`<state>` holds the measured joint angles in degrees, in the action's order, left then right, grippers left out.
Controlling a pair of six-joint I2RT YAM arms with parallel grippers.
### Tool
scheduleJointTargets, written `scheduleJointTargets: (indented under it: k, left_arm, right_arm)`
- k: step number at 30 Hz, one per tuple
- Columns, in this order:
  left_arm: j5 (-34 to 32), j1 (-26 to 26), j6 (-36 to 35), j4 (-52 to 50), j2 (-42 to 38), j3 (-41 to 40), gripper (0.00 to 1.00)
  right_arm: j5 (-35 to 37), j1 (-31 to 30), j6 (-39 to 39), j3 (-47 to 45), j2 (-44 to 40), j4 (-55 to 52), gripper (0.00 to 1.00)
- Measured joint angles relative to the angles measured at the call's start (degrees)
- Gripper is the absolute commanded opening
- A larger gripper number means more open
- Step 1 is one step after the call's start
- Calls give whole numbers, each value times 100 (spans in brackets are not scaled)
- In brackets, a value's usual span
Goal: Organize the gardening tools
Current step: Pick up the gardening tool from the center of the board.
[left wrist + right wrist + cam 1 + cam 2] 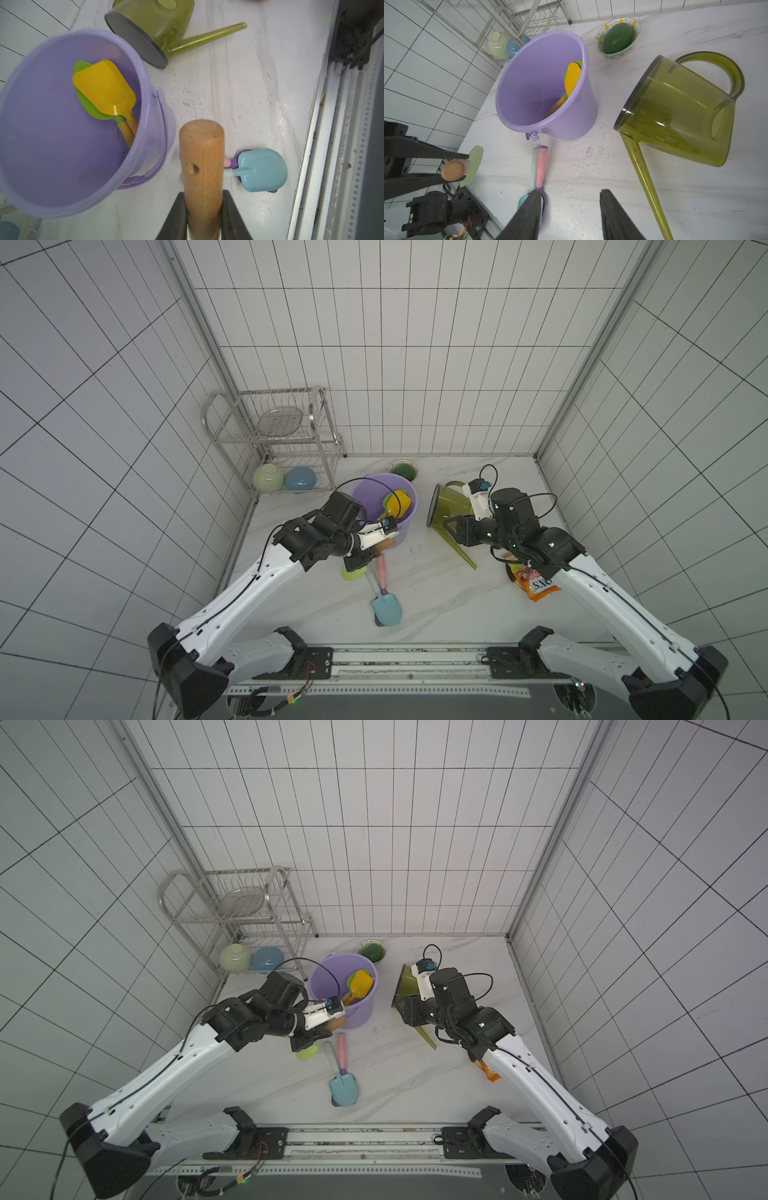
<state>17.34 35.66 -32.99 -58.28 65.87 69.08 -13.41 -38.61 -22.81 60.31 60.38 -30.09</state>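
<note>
Left gripper [203, 194] pinched the wood shovel [201, 158] by the bucket [571, 126]; right gripper [571, 192] hung spread beside the can [679, 116].

The left fingers [176, 214] were clamped on the wooden handle, with the pale green blade (seen nearly edge-on from the right wrist) just off the bucket's front left side. The right fingers [616, 218] stood apart with nothing between them, near the can. The can lay on its side right of the bucket, spout toward the front edge of the table [436, 605]. Inside the bucket the yellow shovel [104, 87] lay on the green shovel [87, 104], blades up against the wall. The teal shovel [387, 608] lay on the purple shovel [542, 166] near the front edge, handles side by side and pointing at the bucket. The bag [536, 587] sat toward the right edge, partly under the right arm.
</note>
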Motion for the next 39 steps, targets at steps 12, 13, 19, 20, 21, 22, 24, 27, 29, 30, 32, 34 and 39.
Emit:
scheduleJointTargets:
  k: [12, 13, 19, 20, 21, 22, 24, 27, 29, 30, 32, 34, 39]
  left_arm:
    - [1561, -911, 850, 428, -37, 1071, 3]
    - [1670, -1005, 1014, 564, -17, 1137, 3]
    - [2105, -1491, 2103, 1530, 68, 1198, 3]
    - [2140, -1543, 2288, 1722, 72, 1161, 3]
    - [2170, -1585, 2450, 1886, 72, 1113, 3]
    - [2203, -1617, 2612, 2059, 72, 1054, 3]
    - [2299, -1687, 2964, 2411, 83, 907, 3]
    - [2465, -1779, 3501, 2935, 131, 667, 4]
    - [2538, -1827, 3812, 3237, 173, 529, 3]
    - [2570, -1847, 3928, 3353, 184, 474, 3]
    - [2614, -1869, 4109, 3541, 188, 387, 3]
    - [2636, -1880, 4227, 3718, 188, 328, 3]
    - [2640, -1880, 4389, 4087, 186, 118, 3]
  right_arm:
    - [-1237, -4, -1045, -876, -87, 1591, 51]
    - [-1261, -9, -1178, -960, -131, 1731, 51]
    - [-1250, -118, -2365, -1637, -509, 3040, 56]
    - [-1209, -142, -2583, -1753, -540, 3272, 56]
    - [-1141, -175, -2844, -1856, -553, 3497, 57]
    - [-1067, -208, -3080, -1947, -555, 3700, 57]
    - [-861, -282, -3589, -2124, -544, 4098, 58]
    - [-527, -428, -4448, -2332, -481, 4697, 63]
    - [-273, -551, -4994, -2444, -402, 5082, 66]
    - [-162, -619, -5318, -2494, -352, 5278, 68]
    - [63, -730, -5930, -2583, -225, 5639, 69]
    - [236, -826, -6570, -2649, -48, 5991, 69]
    - [654, -1126, -7965, -2682, 568, 6778, 68]
